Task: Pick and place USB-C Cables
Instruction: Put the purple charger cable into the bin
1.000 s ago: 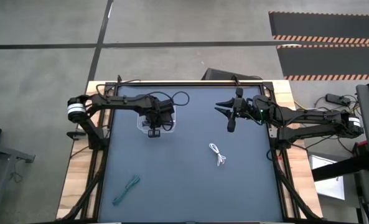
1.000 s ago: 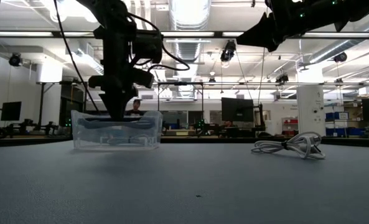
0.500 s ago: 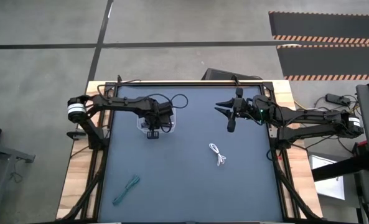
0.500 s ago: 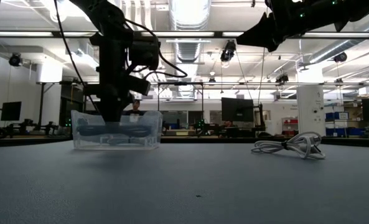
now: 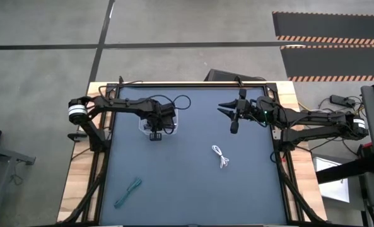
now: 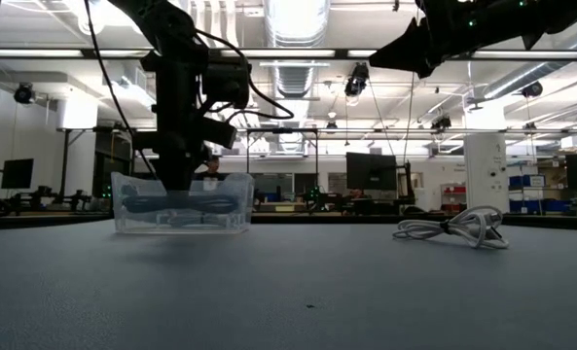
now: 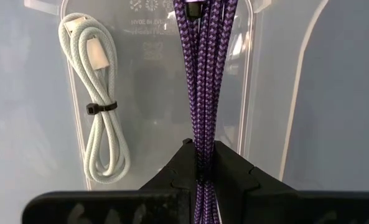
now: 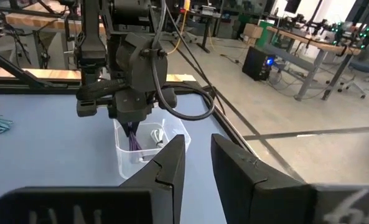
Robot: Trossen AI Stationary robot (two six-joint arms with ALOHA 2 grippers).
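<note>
My left gripper [image 5: 155, 129] stands over the clear box [image 5: 159, 124] at the table's far left, shut on the purple cable [image 7: 204, 74]. This cable is down inside the clear box [image 6: 181, 206]. One white cable [image 7: 100, 99], tied in a loop, lies flat on the box floor beside it. A second white cable [image 5: 221, 156] lies on the table right of centre, also seen low [image 6: 453, 227]. The teal cable [image 5: 128, 192] lies near the left near corner. My right gripper [image 5: 234, 125] hovers open above the far right part, touching nothing. My left gripper pinches the purple cable's bundled strands [image 7: 203, 152] between its two fingers [image 7: 178, 165], several strands together. It comes from above, pointing down into the box. The bundle lies roughly level across the fingertips [image 8: 133, 138], sticking out on both sides, down inside the box walls.
The dark table top [image 5: 193, 195] lies open between the box and the loose cables. A wooden border and a black frame [image 5: 106, 157] run along the table's sides. The room beyond shows desks and monitors [image 6: 371, 175].
My left gripper has shifted a little toward the table's left and sunk slightly over the box, staying shut on the purple cable, which has come down lower within the box. The right arm has kept still.
</note>
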